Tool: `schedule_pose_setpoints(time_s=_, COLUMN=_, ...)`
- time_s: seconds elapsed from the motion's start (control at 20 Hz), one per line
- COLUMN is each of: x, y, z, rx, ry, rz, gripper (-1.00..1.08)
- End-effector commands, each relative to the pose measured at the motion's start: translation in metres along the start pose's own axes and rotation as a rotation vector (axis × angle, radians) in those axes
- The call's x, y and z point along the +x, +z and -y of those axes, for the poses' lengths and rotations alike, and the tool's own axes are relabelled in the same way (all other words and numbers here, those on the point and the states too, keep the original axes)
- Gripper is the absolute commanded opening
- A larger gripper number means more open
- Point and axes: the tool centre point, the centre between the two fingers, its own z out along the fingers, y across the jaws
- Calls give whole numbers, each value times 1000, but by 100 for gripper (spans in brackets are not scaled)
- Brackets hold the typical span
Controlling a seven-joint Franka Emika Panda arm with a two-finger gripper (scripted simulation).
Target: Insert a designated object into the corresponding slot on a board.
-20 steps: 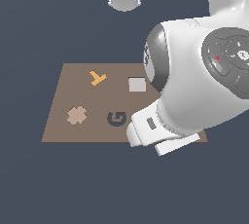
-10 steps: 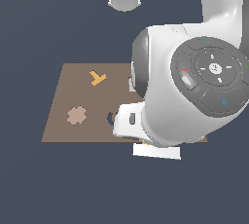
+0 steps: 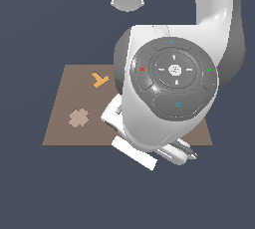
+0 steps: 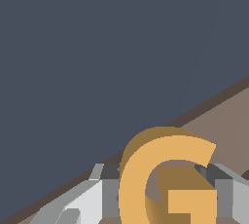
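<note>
My arm has swung further over the brown board (image 3: 60, 128), now hiding the dark G slot that showed a second ago. My claw (image 4: 168, 196) grips the orange G piece (image 4: 168, 179), fingers (image 4: 85, 201) on either side, held over the board's edge beside open dark desk (image 4: 97, 47). The orange Y piece (image 3: 100, 79) and tan cross (image 3: 78, 118) lie on the board.

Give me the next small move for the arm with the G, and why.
Probably carry it back over the board toward the slot before lowering. In the wrist view the tool has a finger on each side of the orange G, which sits over the board's edge with mostly bare floor beyond. The slot shows in neither view now; the arm blocks that part of the board in the exterior view.
</note>
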Motion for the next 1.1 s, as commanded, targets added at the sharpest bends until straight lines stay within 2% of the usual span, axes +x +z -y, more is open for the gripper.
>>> schedule_pose_setpoints(time_s=0.0, x=3, y=-1, z=-9, rx=0, ry=115, rz=0, gripper=-100)
schedule_pose_setpoints(time_s=0.6, x=1, y=-3, z=-52, rx=0, ry=637, rz=0, gripper=-100)
schedule_pose_setpoints(time_s=1.05, x=-9, y=-4, z=-72, rx=0, ry=899, rz=1, gripper=-100)
